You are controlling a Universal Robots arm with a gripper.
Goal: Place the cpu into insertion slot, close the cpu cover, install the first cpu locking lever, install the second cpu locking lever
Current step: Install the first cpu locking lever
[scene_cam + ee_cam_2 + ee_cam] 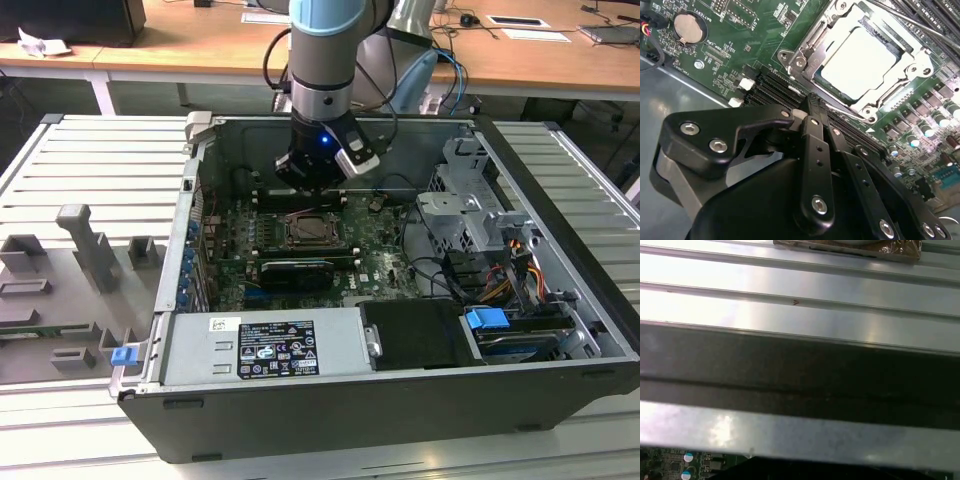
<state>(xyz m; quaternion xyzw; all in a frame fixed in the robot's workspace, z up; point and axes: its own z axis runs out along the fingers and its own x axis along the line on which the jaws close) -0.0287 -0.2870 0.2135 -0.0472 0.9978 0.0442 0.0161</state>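
The cpu (pixel 860 59) lies flat in the insertion slot (pixel 316 232) on the green board, its pale silver top showing. The cpu cover (pixel 912 67) is down over it, its silver frame around the chip's edges. A thin locking lever (pixel 912 21) runs along the far side of the socket; I cannot tell whether it is latched. My gripper (pixel 811 101) hangs just above the board beside the socket, on the side of the long black memory slots (pixel 772 85). Its black fingers (pixel 816 145) are pressed together and hold nothing. In the exterior view the gripper (pixel 305 188) hovers over the socket's far edge.
The open computer case (pixel 400 400) lies on a ribbed metal table (pixel 90 160). A drive cage (pixel 470 215) and cables (pixel 500 275) fill the exterior view's right. A power supply (pixel 265 345) sits near. A coin battery (pixel 689 26) is on the board. Grey fixtures (pixel 90 250) stand at the exterior view's left.
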